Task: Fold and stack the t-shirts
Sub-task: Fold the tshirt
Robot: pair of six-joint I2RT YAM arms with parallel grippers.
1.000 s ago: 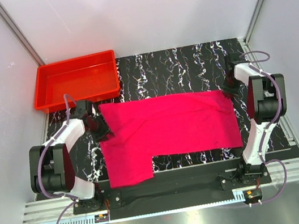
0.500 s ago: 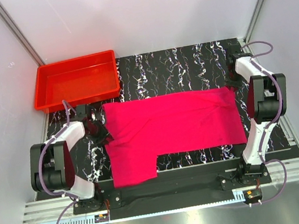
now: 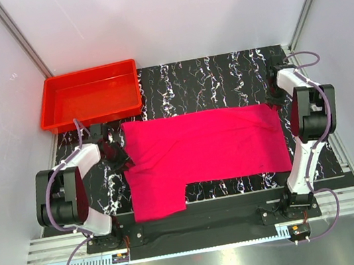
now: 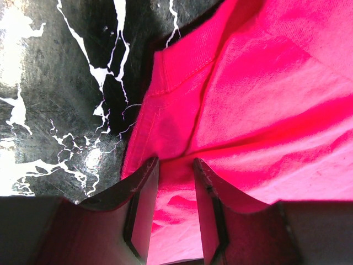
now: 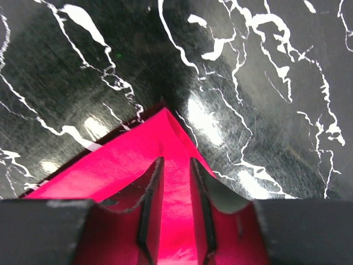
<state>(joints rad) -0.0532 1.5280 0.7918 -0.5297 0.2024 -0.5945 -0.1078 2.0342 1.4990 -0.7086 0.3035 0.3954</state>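
Shifted slightly right vs. a sec ago: t-shirt (image 3: 204,152), now spread flat across middle of marbled table (image 3: 208,76), far edge pulled straight, one flap reaching toward near left. Lies near-right of red tray (image 3: 85,73), apart from it. Left gripper (image 4: 175,163) at shirt's left edge, fingers narrowly parted w/ a fold of pink cloth lying between. Right gripper (image 5: 176,161) moved farther back, at far right corner, fingers a little apart w/ corner tip between; poss. resting loose, can't tell if gripped.
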